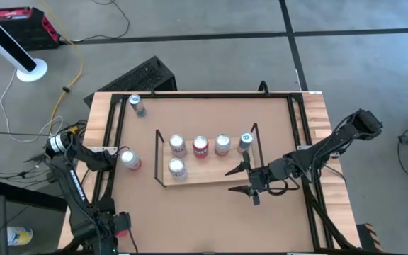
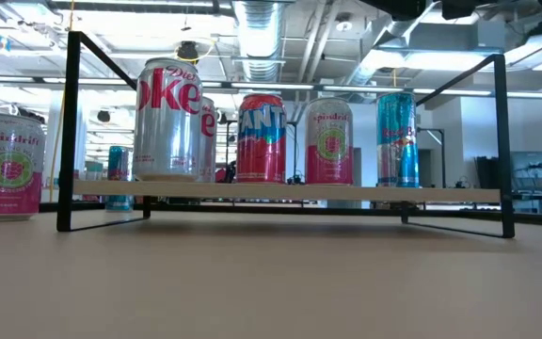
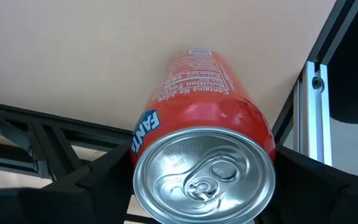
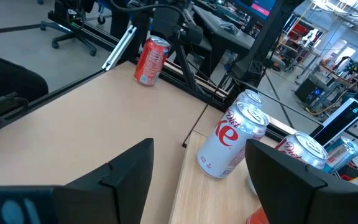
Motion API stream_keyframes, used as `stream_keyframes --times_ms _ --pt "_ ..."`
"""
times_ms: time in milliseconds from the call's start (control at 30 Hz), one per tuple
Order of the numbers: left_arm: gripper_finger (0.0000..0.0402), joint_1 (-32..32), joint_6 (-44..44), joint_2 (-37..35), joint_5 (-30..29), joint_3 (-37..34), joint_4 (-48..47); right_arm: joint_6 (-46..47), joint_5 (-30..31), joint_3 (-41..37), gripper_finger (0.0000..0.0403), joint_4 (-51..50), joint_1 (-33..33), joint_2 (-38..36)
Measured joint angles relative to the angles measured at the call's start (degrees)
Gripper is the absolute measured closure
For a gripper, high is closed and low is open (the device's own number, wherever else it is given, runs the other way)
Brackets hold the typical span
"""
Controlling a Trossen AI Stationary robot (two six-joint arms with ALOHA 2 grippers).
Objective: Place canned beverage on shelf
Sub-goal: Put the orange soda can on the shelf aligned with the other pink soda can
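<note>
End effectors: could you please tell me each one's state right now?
Left end effector: around the red Fanta can; grip cannot be told.
Right end effector: open, empty.

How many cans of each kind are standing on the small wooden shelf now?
On the shelf:
Silver Diet Coke can: 2 (the second stands behind the first, mostly hidden)
Red Fanta can: 1
Pink Spindrift can: 1
Slim blue can: 1
Total: 5
</note>
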Motion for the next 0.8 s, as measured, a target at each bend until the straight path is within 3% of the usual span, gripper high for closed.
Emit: stream_keyframes --times_ms 233,433,667,800 --pt "0.0126 0.88 0.58 -0.12 1.12 0.29 -0.16 0.0 -0.01 0.0 0.0127 0.0 0.0 0.0" --pt "0.0126 3.92 0.64 -2.84 -5.25 4.72 -0.8 0.0 0.02 0.0 0.0127 0.0 0.0 0.0" --pt "0.0126 14.73 1.66 -3.15 -6.82 11.87 0.88 0.0 0.02 0.0 0.0127 0.02 0.0 0.0" --pt "0.0126 22.69 6.63 -3.15 -8.67 15.29 1.21 0.0 0.02 0.0 0.0127 0.02 0.0 0.0"
